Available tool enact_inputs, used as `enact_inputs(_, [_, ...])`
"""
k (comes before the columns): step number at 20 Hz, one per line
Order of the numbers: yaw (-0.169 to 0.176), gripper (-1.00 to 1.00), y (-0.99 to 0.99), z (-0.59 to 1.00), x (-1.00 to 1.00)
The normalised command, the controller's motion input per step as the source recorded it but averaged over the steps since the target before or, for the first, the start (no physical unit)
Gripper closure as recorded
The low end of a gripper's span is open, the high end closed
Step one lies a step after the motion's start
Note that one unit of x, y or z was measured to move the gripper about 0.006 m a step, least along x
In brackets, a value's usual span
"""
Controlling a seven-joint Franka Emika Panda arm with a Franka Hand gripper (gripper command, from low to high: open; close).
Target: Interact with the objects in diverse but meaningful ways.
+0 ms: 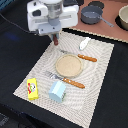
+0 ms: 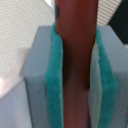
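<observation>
My gripper [image 1: 55,40] clamped on the reddish-brown stick [image 2: 75,60], upright between teal pads [image 2: 54,85]. Hanging over placemat [image 1: 100,65] far corner. Yellow pack [image 1: 32,88], blue-white box [image 1: 57,91] at near edge.

A black table [image 1: 15,60] carries a striped placemat [image 1: 102,75] and a tan board [image 1: 107,31].

No readable text anywhere; red-white print on the yellow pack [image 1: 32,88] illegible.
</observation>
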Motion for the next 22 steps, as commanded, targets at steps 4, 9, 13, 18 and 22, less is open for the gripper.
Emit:
enact_inputs(4, [-0.042,1.0,-0.45,0.03,-0.65])
enact_inputs(9, [-0.032,1.0,-0.37,-0.09,-0.58])
enact_inputs(13, [-0.004,1.0,-0.17,-0.28,-0.42])
enact_inputs(18, [0.0,1.0,-0.05,-0.31,-0.3])
enact_inputs(22, [0.0,1.0,0.0,-0.31,-0.16])
